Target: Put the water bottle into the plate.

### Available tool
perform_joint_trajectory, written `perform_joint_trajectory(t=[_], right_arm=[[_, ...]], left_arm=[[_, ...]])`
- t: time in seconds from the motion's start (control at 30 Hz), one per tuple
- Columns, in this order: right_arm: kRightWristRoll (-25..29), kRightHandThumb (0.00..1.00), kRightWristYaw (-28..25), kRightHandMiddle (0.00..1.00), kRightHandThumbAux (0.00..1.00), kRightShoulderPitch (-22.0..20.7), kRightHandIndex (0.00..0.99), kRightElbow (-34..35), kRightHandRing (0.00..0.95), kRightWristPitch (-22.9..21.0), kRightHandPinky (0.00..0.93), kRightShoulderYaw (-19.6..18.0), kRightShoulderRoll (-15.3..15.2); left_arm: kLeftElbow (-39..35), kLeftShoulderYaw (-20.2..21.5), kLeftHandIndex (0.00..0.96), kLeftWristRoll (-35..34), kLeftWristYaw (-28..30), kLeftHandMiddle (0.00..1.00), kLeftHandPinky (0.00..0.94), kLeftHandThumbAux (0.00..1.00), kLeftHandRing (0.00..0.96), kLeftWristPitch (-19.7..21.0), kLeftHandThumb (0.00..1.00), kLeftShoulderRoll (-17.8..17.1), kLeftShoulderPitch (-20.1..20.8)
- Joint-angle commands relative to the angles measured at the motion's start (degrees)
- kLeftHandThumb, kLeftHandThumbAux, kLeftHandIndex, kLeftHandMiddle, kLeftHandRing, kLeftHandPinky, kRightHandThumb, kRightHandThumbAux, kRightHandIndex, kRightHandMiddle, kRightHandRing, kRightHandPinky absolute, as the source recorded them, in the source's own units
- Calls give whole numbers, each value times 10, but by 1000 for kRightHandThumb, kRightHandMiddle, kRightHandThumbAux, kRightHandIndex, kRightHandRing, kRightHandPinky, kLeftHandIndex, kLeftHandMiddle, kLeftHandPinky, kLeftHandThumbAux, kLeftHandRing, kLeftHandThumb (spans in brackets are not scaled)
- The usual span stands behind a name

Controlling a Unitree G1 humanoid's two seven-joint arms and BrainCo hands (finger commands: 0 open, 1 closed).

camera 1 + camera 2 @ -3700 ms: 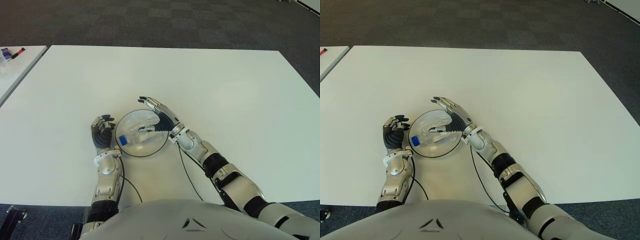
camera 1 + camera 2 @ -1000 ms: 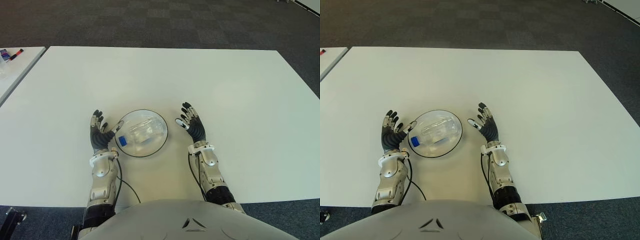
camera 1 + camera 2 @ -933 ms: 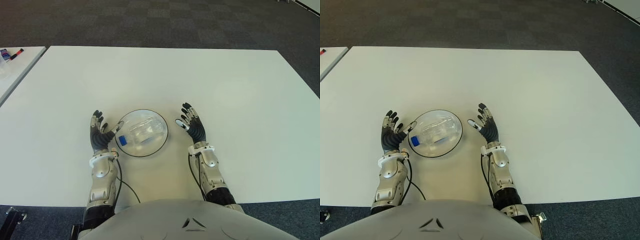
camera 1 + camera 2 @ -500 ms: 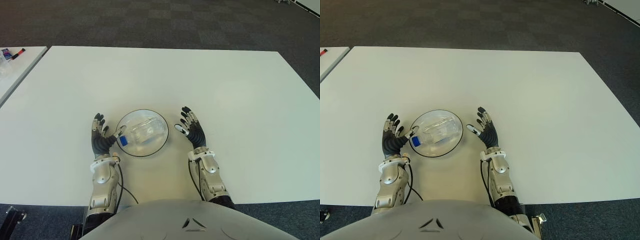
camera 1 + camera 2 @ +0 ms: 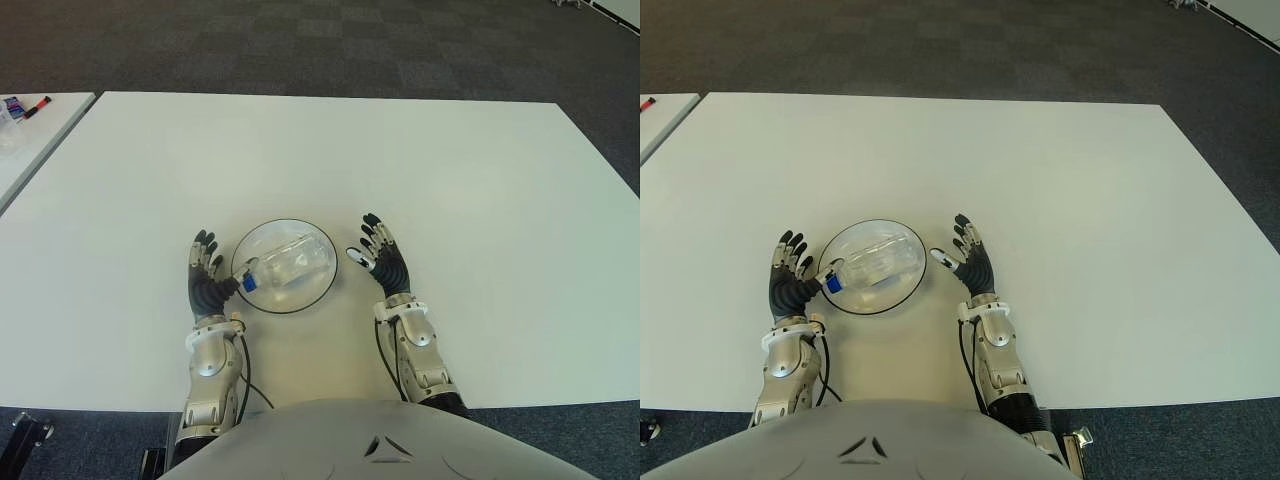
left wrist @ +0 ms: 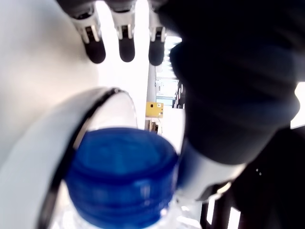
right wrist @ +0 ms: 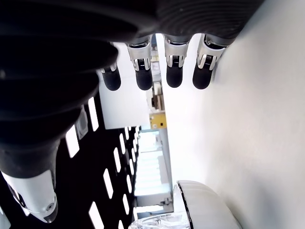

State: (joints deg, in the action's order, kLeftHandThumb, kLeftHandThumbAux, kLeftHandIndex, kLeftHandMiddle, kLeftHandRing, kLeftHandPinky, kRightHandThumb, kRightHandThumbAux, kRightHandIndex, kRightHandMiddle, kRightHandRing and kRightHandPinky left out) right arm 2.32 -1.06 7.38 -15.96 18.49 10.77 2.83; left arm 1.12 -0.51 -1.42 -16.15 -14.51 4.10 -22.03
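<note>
Bottle in plate | left hand open at cap | right hand open beside

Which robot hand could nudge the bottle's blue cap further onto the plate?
Left, probably. The open left hand has its thumb by the blue cap of the clear plastic water bottle lying in the round black-rimmed plate. The open right hand is just off the right rim.

Office/lab: white table, grey carpet tiles.
</note>
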Motion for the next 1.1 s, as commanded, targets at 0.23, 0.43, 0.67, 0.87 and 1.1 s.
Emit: perform_joint_trajectory(t=[0.23,0.43,0.67,0.87,1.1], right_arm=[[-11,0,24,2,675,27,0,0,1,-23,48,10,30],[-12,0,34,3,692,30,0,0,1,-22,46,14,31],[-12,0,40,4,706,31,0,2,3,-21,44,19,28],[-12,0,42,4,710,32,0,1,3,-18,44,22,28],[-14,0,45,5,723,31,0,-3,5,-8,54,24,28]], left_arm=[[-5,-18,91,-11,18,124,154,997,112,0,12,28,-22],[-2,-20,96,-27,34,134,156,998,118,-12,35,31,-32],[-2,-21,99,-41,47,142,158,993,123,-7,48,30,-37],[-5,-24,92,-46,56,135,147,970,116,-4,57,29,-40],[-15,-29,84,-49,68,115,131,941,99,6,61,23,-44]])
